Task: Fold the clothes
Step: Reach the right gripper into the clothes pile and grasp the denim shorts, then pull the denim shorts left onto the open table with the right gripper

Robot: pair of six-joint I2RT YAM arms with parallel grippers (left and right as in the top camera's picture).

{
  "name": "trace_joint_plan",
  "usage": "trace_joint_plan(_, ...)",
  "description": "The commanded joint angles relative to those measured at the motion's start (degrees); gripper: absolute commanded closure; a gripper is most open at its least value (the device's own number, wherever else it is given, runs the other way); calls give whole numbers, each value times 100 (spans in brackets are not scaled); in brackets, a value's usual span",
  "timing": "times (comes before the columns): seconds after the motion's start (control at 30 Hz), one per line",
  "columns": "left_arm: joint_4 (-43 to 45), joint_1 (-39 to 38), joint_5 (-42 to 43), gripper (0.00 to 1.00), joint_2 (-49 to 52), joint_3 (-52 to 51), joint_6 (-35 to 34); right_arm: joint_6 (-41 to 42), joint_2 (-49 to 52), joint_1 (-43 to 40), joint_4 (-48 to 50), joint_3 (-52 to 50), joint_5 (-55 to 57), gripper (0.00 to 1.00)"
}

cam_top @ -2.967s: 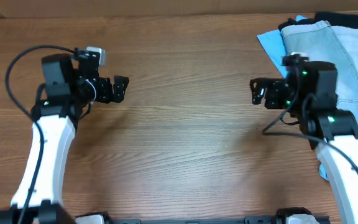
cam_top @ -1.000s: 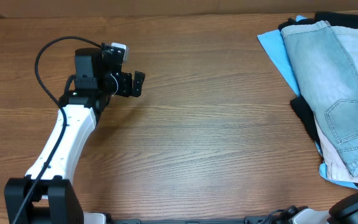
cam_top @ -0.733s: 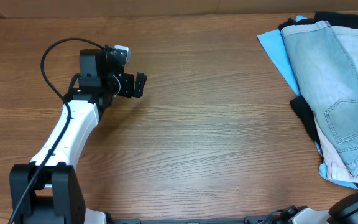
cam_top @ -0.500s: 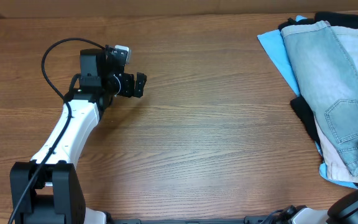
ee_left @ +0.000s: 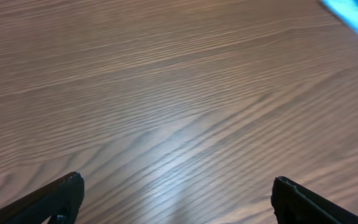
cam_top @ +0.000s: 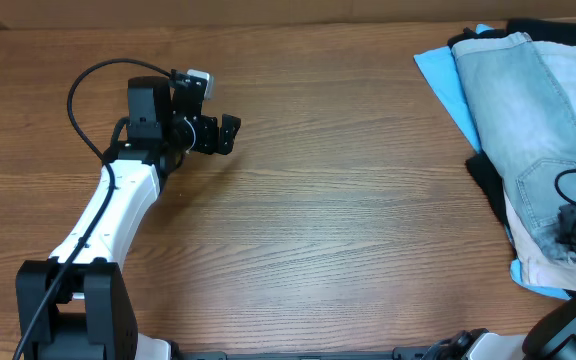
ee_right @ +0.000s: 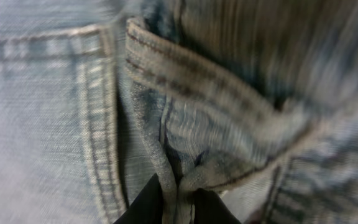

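The clothes lie in a pile at the table's right edge, with faded light-blue denim shorts point(cam_top: 528, 110) on top. My right gripper point(cam_top: 573, 225) is down on the shorts' lower end, beside the stitched back pocket. In the right wrist view a bunched fold of the denim shorts point(ee_right: 185, 134) is pinched between the dark fingers of my right gripper point(ee_right: 179, 206), which is shut on it. My left gripper point(cam_top: 226, 133) hovers open over bare wood a little left of the middle. In its own view my left gripper point(ee_left: 179, 199) has its jaws wide apart and nothing between them.
Under the shorts lie a sky-blue garment point(cam_top: 443, 75), a black one point(cam_top: 488, 185) and a beige one point(cam_top: 528, 268). A corner of the sky-blue garment point(ee_left: 353, 12) shows in the left wrist view. A brown wooden table point(cam_top: 348, 220) stretches between the arms.
My right gripper has come in from the right edge onto the shorts' lower end and closed on a fold of denim. The left arm has hardly moved.
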Motion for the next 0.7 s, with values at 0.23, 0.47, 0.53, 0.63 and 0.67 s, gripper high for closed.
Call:
trace_joint_plan(0.23,-201,-33,645,0,-866,881,-81,-944,-1038,1672,-125,162,-2579,89)
trace_joint_plan(0.47,-264,50,280,5,-1526,966,-66,-927,-1794,3532,-94,162,-2599,92)
trace_joint_plan(0.53,-286,170,15,8,-1646,966,-81,-876,-1770,4175,-17,160,-2586,92)
trace_joint_plan(0.63,-286,428,-236,10,-1755,966,-87,-551,-1635,5115,280,160,-2358,92)
trace_joint_plan(0.67,-284,518,-302,9,-1775,966,-122,-459,-1565,5431,433,160,-2282,92)
